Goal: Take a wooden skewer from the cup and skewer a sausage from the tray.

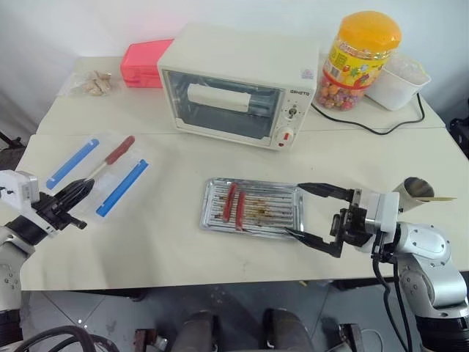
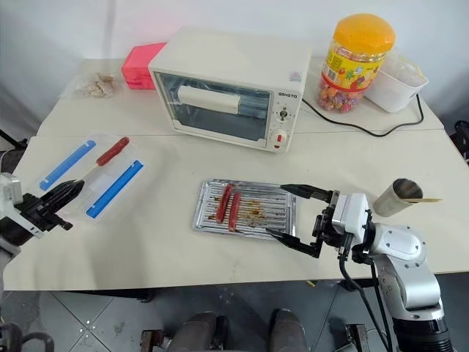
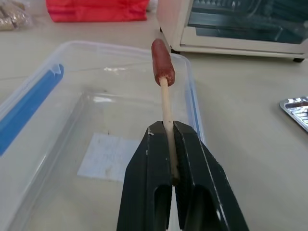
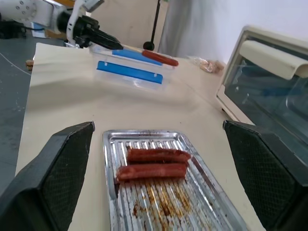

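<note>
At far left, left gripper clamped shut on the wooden skewer, fingers pressed together around the thin pale stick. Impaled on the skewer's far end, the deep-red sausage, held over the clear plastic box with its blue clips. Behind the box, toward the table's back left corner, a small clear bag of pale snacks and a pink container. At centre back, a cream toaster oven, door closed. In front of it, flat on the pale table, the tray, ribbed bottom streaked with brown grease, two slimmer orange-red sausages lying side by side toward its left end. Just right of the tray, right gripper pointing left, fingers spread wide apart over the tray's right edge, nothing between them. Further right, near the table edge, the cup, tilted, a second skewer tip poking from its mouth. At back right, a candy jar with an orange lid beside a white square tub.
</note>
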Tool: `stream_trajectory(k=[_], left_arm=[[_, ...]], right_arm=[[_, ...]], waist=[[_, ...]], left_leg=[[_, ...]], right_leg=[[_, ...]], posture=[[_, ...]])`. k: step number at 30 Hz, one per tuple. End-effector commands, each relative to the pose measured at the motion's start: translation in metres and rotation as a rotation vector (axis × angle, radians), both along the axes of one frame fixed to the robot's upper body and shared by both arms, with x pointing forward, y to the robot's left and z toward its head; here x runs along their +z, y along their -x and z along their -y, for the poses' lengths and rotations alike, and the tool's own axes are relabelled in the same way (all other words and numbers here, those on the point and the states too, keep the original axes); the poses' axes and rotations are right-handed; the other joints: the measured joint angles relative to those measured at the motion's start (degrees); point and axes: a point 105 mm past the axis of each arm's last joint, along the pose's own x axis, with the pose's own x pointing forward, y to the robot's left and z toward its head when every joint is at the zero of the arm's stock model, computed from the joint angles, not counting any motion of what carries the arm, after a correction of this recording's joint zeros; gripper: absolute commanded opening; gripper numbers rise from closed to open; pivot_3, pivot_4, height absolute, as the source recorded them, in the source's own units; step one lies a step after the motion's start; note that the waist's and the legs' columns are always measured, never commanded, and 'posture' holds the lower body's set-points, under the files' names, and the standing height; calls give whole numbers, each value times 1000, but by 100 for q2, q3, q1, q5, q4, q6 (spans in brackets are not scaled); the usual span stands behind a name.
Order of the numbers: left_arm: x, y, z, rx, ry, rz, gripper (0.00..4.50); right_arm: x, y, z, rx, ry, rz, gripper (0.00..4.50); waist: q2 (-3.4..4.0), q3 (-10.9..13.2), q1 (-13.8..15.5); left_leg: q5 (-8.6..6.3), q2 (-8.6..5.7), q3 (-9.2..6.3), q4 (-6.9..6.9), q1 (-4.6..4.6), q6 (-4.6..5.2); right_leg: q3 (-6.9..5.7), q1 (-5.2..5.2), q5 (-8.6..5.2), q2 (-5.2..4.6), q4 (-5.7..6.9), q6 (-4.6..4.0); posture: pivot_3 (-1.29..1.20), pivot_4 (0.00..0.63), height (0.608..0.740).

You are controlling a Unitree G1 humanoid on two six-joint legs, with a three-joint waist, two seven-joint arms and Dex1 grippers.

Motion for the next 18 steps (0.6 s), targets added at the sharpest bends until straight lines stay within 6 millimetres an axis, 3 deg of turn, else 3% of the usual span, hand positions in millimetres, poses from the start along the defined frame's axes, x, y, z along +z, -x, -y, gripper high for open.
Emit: stream_trajectory(k=[1, 9, 12, 15, 18], left_arm=[[10, 9, -4, -4, -14, 3, 725], [17, 12, -14, 10, -43, 4, 2993], [41, 12, -5, -51, -66, 109, 3913], [58, 16, 37, -273, -139, 155, 4482], [41, 25, 93, -561, -264, 108, 4482]], right_arm=[[11, 7, 3, -9, 12, 70, 4500], [7, 8, 2, -2, 27, 60, 4500], [9, 6, 7, -16, 33, 66, 4500], [10, 4, 19, -47, 55, 58, 4500], [9, 5, 34, -85, 81, 33, 4500]], waist=[[0, 0, 0], [-1, 0, 16], [-1, 0, 11], [-4, 1, 14], [0, -1, 24]], left_leg=[[0, 0, 0, 0, 0, 0], [0, 0, -1, 0, 0, 0], [0, -1, -1, 0, -1, 0], [0, 0, -2, 0, -4, 0], [0, -4, -7, 0, -3, 0]], right_leg=[[0, 0, 0, 0, 0, 0], [2, 1, 0, 0, -1, 0], [3, 1, 0, -1, -1, 0], [2, 0, 0, -1, -1, 0], [6, 5, 0, -5, -5, 0]], posture=[[0, 150, 740], [0, 150, 740], [0, 150, 740], [0, 150, 740], [0, 150, 740]])
